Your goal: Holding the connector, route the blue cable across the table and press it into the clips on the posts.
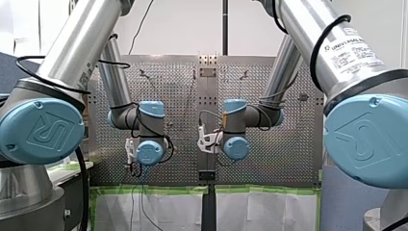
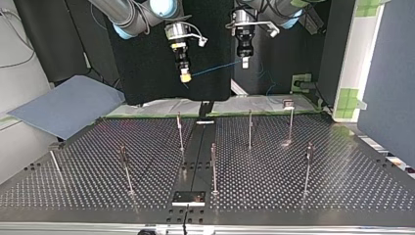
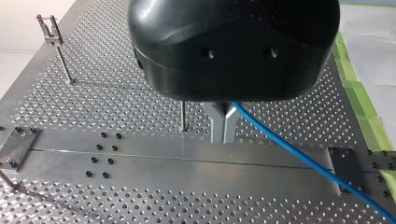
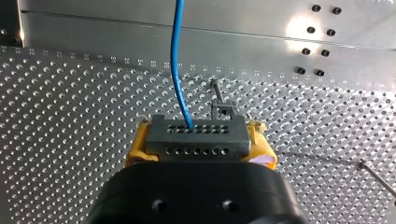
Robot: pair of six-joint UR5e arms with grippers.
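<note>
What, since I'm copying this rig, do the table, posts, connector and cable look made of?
The table is metal, perhaps aluminium or steel: silvery, drilled with holes. The posts are thin metal rods, shiny. The connector is probably plastic: matte dark grey block, rows of small holes. The cable has a smooth blue jacket, likely plastic or rubber.
</note>
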